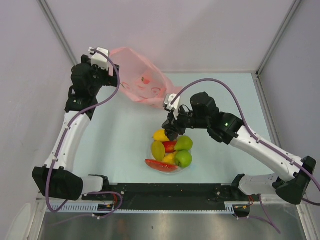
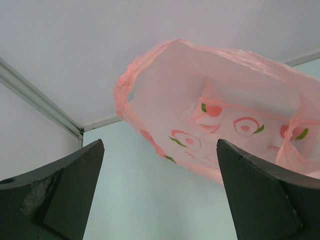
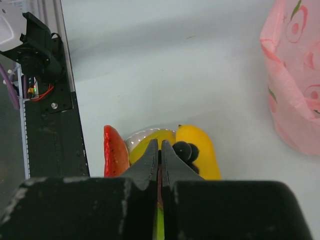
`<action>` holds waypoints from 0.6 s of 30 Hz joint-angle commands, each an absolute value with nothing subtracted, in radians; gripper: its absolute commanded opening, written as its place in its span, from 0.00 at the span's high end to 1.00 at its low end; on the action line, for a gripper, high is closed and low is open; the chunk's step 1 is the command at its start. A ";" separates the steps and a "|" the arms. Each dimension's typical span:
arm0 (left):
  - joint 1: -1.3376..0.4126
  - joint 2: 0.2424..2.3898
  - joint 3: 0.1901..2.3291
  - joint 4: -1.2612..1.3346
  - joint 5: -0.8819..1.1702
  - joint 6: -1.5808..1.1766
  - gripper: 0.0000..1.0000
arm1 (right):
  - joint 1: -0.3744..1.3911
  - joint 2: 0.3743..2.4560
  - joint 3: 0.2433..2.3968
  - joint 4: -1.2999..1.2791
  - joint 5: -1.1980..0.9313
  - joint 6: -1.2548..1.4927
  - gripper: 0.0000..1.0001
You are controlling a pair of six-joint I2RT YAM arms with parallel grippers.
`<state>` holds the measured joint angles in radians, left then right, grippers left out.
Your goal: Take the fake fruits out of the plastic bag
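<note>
We see the left gripper raised at the back left with its fingers spread as wide as they go and nothing between them; the pink bag lies slumped on the table just beyond those fingers, its mouth gaping towards them, and we can make out no fruit inside it; the right gripper hangs low over the bowl with its fingers pressed together, and we see nothing pinched in them, though the grapes sit just beside the tips; the other fruits are piled in that bowl near the front of the table, well apart from the bag: a yellow mango, a watermelon slice, two green pears and a red mango; we judge the emptying is all but done; the next move calls for lifting the right arm clear of the pile without knocking it
</note>
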<state>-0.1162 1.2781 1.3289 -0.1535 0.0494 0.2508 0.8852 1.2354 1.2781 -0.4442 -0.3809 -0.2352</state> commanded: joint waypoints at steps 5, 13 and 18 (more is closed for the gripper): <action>-0.086 1.193 1.263 -0.153 0.086 0.206 0.00 | 0.919 1.243 1.272 -0.420 -0.405 -0.186 1.00; -0.066 1.163 1.238 -0.160 0.100 0.195 0.00 | 0.923 1.255 1.209 -0.399 -0.414 -0.158 1.00; -0.052 1.154 1.216 -0.150 0.109 0.181 0.00 | 0.923 1.272 1.203 -0.396 -0.423 -0.155 1.00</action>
<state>-0.0692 1.1881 1.2320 -0.1734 0.0841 0.2104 0.9192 1.2644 1.1965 -0.4389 -0.3992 -0.1787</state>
